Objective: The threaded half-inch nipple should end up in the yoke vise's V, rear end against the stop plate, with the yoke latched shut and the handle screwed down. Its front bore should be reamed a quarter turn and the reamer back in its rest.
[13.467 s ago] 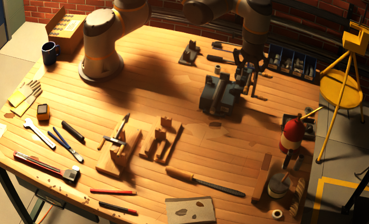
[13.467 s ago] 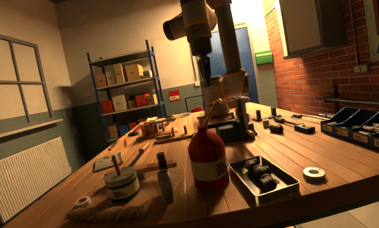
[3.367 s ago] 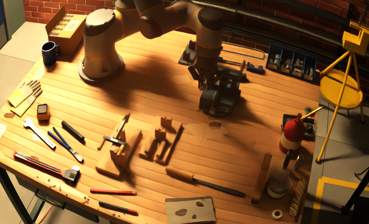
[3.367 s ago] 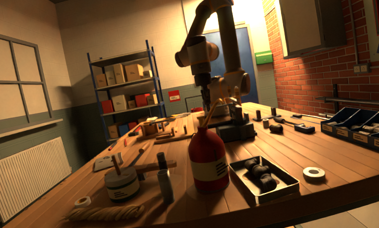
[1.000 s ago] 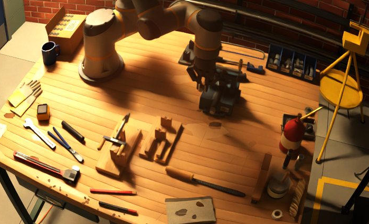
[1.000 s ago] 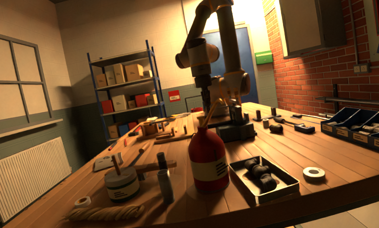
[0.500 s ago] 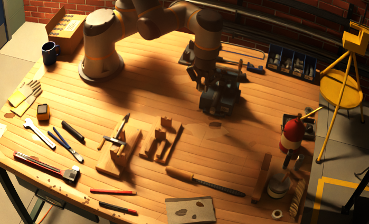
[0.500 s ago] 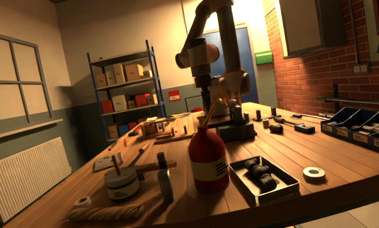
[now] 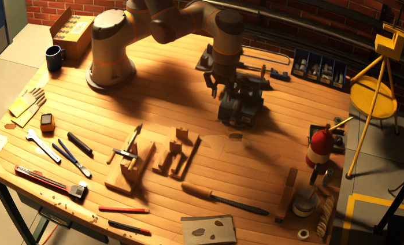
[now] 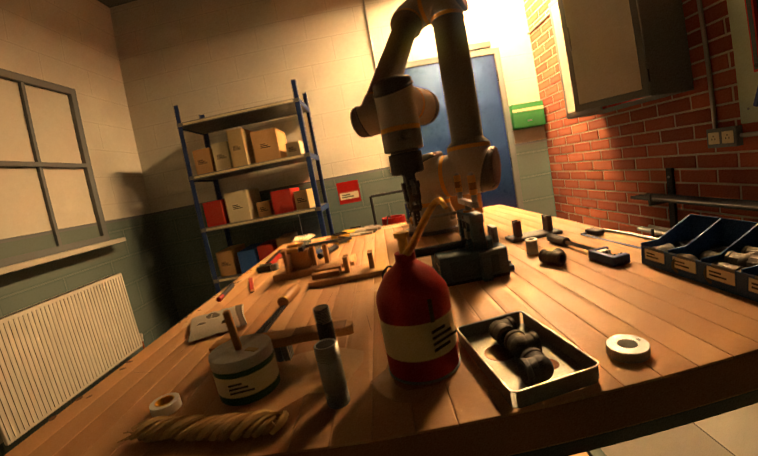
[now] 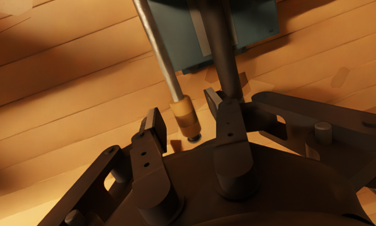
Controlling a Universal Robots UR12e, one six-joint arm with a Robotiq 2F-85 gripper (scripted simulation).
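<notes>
The vise handle bar (image 11: pixel 159 50) ends in an orange knob (image 11: pixel 185 116). The knob lies between my fingers. My gripper (image 11: pixel 185 113) (image 9: pixel 219 90) is open and holds nothing. It hangs at the left side of the dark blue yoke vise (image 9: pixel 241 102) (image 10: pixel 472 250) (image 11: pixel 210 27). The nipple cannot be made out inside the vise. The reamer (image 9: pixel 127 149) lies on its wooden rest (image 9: pixel 130 166) near the front of the bench. An empty wooden cradle (image 9: pixel 175 152) stands to the right of the rest.
Behind the vise run a brick wall, blue parts bins (image 9: pixel 319 68) and a hacksaw. A red oil can (image 9: pixel 319 147) (image 10: pixel 416 317) and a tray of fittings (image 10: pixel 525 351) stand at the right end. A file (image 9: pixel 224 198) lies near the front edge.
</notes>
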